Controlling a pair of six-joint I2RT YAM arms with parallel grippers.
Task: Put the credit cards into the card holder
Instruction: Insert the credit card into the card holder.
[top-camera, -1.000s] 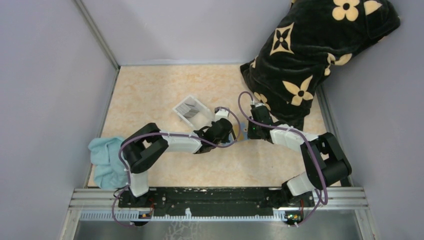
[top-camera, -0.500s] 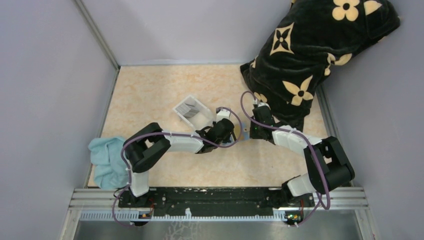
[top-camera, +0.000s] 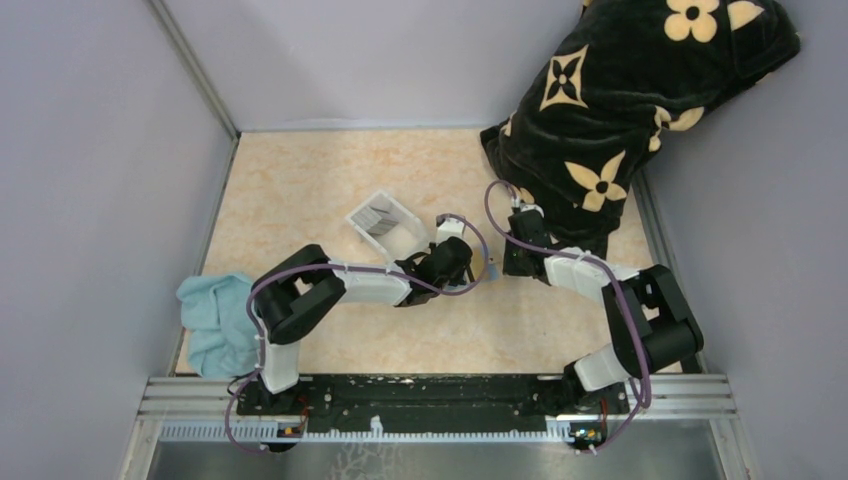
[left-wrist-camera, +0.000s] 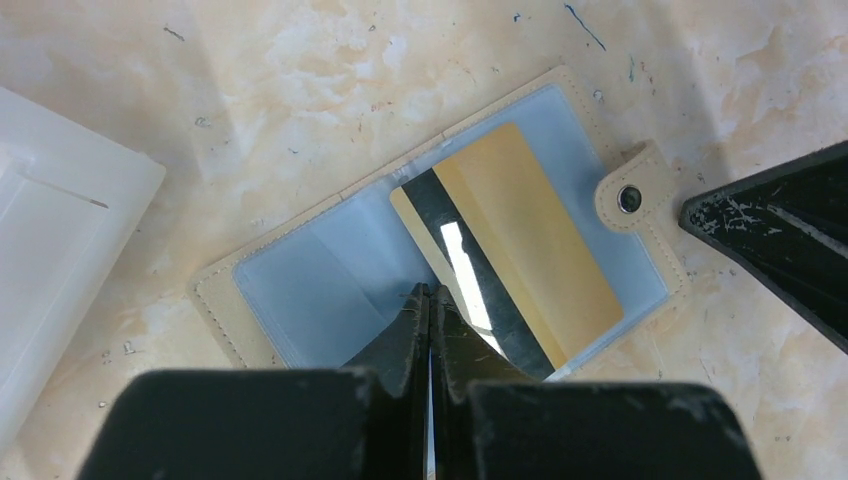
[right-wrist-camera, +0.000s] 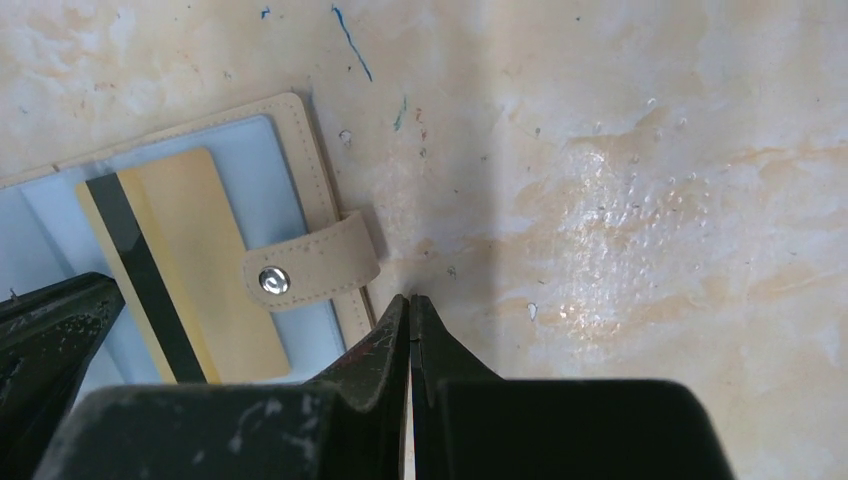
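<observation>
The marbled beige desk takes up the middle of the top view. A plush black blanket with tan flowers is heaped in the far right corner, cut off by the frame's edge. A crumpled light blue cloth sits near left, partly behind my left elbow. The clear white plastic tray is mid-desk, with something grey in it that I can't make out.

From above, the card holder is almost entirely hidden under my two wrists, just right of the tray. My wrist cams show it fine though. The card holder lies flat and open, tan stitched leather outside, blue-grey lining under glossy clear sleeves, snap tab sticking out on one side. One credit card, tan-gold with a dark stripe, lies on the tab half. I honestly can't tell if it's under the sleeve or on top, because of the glare.

My left arm stretches low to the right, with the left jaws clenched on nothing and their tips over the lining beside the card's striped corner. My right arm bends in from the right, right jaws clenched too, tips on bare desk just beside the holder's edge by the tab.
</observation>
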